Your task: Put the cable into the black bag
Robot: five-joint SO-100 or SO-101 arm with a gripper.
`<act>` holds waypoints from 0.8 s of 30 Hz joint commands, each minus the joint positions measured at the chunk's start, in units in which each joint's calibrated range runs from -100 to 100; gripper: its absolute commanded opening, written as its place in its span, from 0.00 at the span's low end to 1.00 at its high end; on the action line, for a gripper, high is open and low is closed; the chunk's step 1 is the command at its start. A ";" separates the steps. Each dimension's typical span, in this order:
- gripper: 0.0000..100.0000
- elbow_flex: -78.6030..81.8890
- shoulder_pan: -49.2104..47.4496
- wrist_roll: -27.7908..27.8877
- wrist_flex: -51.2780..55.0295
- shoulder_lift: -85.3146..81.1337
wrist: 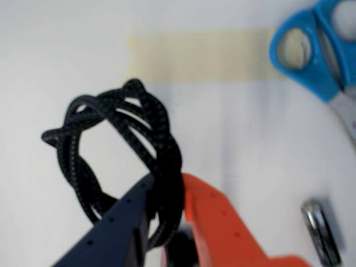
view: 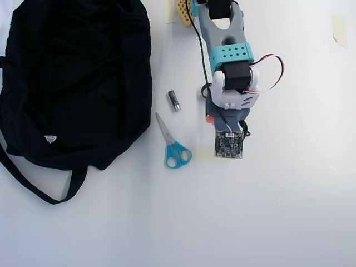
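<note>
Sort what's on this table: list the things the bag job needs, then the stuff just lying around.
Belongs to the job:
- cable, coiled, pinched in the gripper
- black bag, left in the overhead view

Just lying about:
- blue-handled scissors
- small metal cylinder
- tape strip on the table

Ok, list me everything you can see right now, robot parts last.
cable: one, black, coiled, pinched between the gripper's fingers in the wrist view.
bag: one, black with a small white tag, left side of the overhead view, strap trailing below.
scissors: one pair, blue handles, right of the bag.
metal cylinder: one, silver-grey, above the scissors.
tape: pale yellow strip on the white table.
gripper: one, dark blue and orange fingers, shut on the cable.
</note>
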 commanded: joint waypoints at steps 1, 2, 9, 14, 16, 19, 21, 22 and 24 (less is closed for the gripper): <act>0.02 -2.21 -1.18 2.90 5.32 -6.69; 0.02 -1.76 -1.18 3.84 5.84 -7.52; 0.02 6.95 -0.65 7.46 5.84 -17.73; 0.02 19.08 -0.43 7.46 5.67 -30.01; 0.02 21.78 -0.35 7.46 5.67 -33.50; 0.02 25.91 0.25 7.46 5.67 -37.73; 0.02 28.87 0.54 7.51 5.67 -40.30; 0.02 30.40 0.84 7.51 5.67 -41.47; 0.02 33.73 1.22 7.51 5.67 -43.46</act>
